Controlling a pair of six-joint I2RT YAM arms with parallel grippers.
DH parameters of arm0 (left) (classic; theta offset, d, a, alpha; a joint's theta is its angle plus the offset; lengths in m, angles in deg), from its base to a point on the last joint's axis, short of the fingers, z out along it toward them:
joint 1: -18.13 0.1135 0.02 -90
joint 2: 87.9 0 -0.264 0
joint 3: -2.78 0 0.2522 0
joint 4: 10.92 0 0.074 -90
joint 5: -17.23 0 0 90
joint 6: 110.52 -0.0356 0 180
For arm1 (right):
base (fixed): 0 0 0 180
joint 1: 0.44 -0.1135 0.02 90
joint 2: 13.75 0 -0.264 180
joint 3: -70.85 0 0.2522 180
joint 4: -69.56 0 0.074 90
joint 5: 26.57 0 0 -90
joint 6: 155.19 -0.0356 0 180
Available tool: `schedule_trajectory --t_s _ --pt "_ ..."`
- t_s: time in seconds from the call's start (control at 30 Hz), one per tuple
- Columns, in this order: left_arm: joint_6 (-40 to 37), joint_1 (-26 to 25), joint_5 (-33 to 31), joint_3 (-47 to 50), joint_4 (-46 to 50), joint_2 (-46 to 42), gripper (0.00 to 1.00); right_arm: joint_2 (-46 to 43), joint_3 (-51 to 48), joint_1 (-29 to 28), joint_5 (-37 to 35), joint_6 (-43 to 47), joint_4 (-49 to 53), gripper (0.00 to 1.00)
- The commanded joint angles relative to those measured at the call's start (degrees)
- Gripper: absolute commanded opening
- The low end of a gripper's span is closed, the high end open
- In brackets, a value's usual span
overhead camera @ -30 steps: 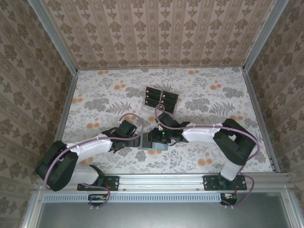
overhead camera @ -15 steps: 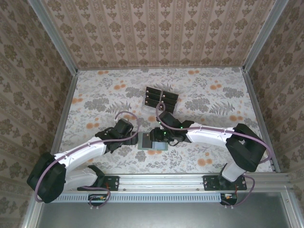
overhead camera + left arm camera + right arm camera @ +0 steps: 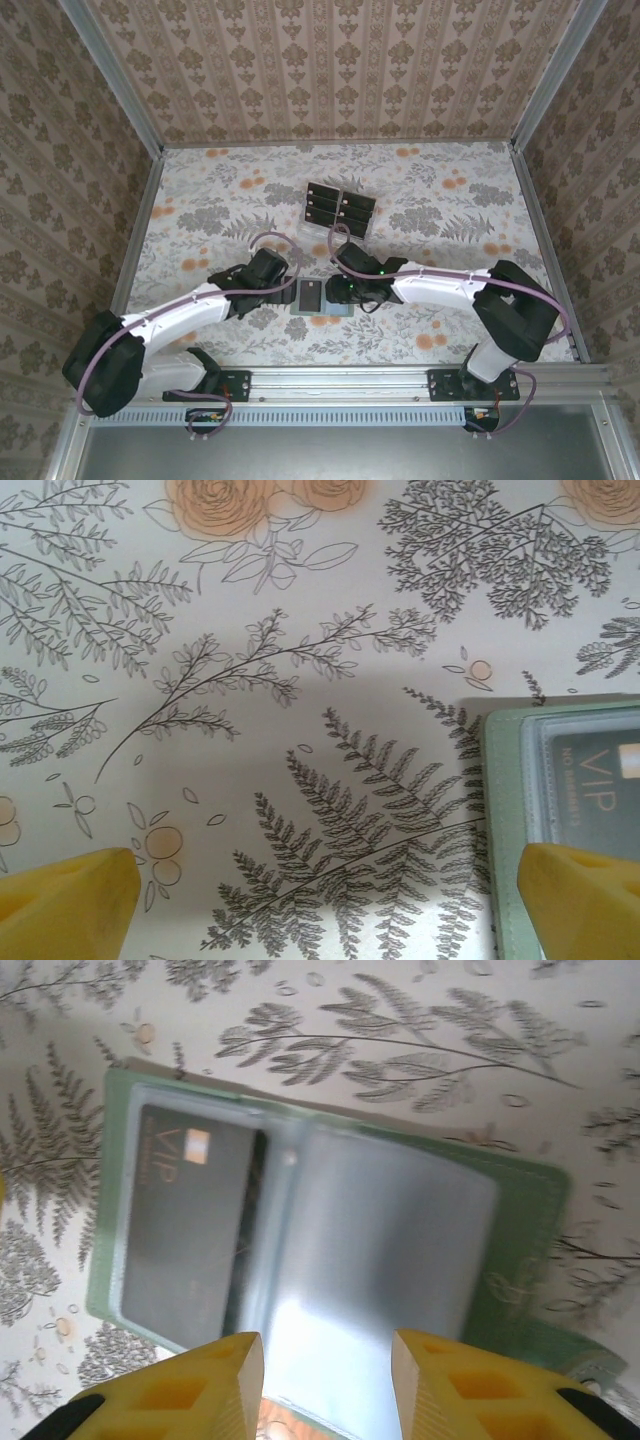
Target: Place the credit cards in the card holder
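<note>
Spread right end effector (image 3: 325, 1375) is hovering over the open card holder (image 3: 520, 1250)
Brushing it could be dragging the seated credit card (image 3: 185, 1220) out.

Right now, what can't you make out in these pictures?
Top view: the far black cards are too small to count or read.
Left wrist view: the green card holder is cut off by the right edge.
Right wrist view: the tucked-in card is blurred beyond "VIP"; yellow fingers hide the holder's lower edge.
</note>
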Motion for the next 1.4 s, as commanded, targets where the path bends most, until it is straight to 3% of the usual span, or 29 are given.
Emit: schedule_trajectory --t_s 0.0,0.57,1.37 --pt "0.8 -1.2 -0.7 -2.3 0.4 0.8 1.00 -2.3 -2.1 1.0 -2.7 0.5 2.0 0.39" --pt "4.0 -6.9 -3.0 -4.3 0.3 4.6 1.00 -5.9 -4.4 2.4 -0.6 3.5 -4.1 0.38" --pt "6.3 -9.5 -5.0 -5.3 0.3 7.2 1.00 3.6 0.5 3.3 0.0 7.3 -2.6 0.40"
